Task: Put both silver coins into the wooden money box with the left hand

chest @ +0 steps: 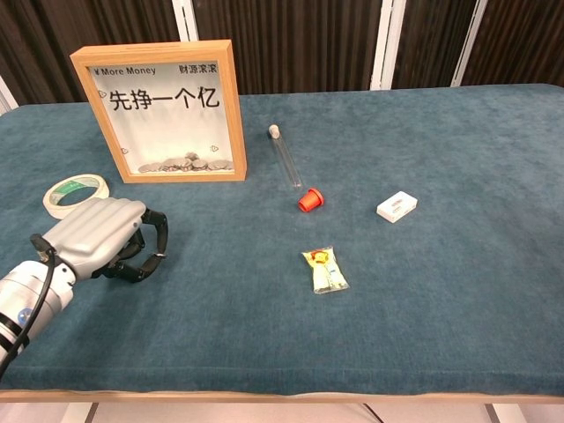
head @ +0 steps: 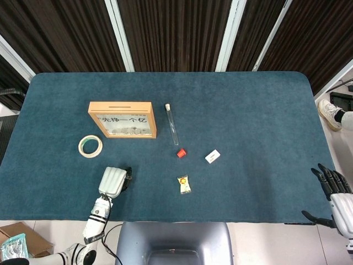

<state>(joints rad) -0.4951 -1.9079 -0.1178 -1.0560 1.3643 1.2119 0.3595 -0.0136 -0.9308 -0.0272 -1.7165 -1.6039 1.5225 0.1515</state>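
The wooden money box (head: 122,118) stands upright at the back left, its slot on top; in the chest view the money box (chest: 163,110) shows a pile of silver coins (chest: 185,163) behind its glass. No loose coin shows on the cloth. My left hand (head: 113,181) rests near the table's front left edge, well in front of the box. In the chest view the left hand (chest: 97,231) has its dark fingers (chest: 148,245) curled down and in onto the cloth, with nothing seen in them. My right hand (head: 336,194) hangs off the front right corner, fingers spread and empty.
A roll of tape (head: 90,146) lies between my left hand and the box. A glass tube (head: 172,124) lies right of the box, with a red cap (head: 181,152), a small white block (head: 212,157) and a yellow packet (head: 184,184) near the middle.
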